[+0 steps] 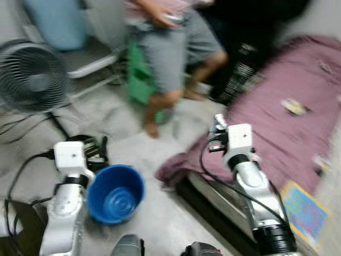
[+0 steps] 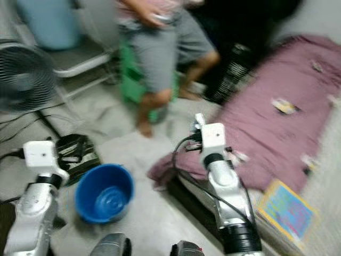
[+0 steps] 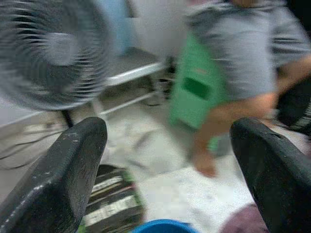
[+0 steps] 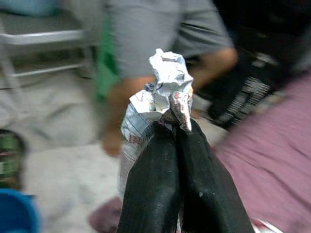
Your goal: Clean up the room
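- From the head, we see our right claw (image 1: 217,124) raised above the edge of the purple bedspread (image 1: 277,133), with a blue bucket (image 1: 115,193) on the floor beside our left arm.
- The right wrist view shows what the head views blur: fingers pressed together, pinching a crumpled wrapper (image 4: 163,97).
- In the left wrist view, our left claw (image 3: 170,160) is spread wide toward a fan (image 3: 51,48) and a seated person's legs (image 3: 228,104).
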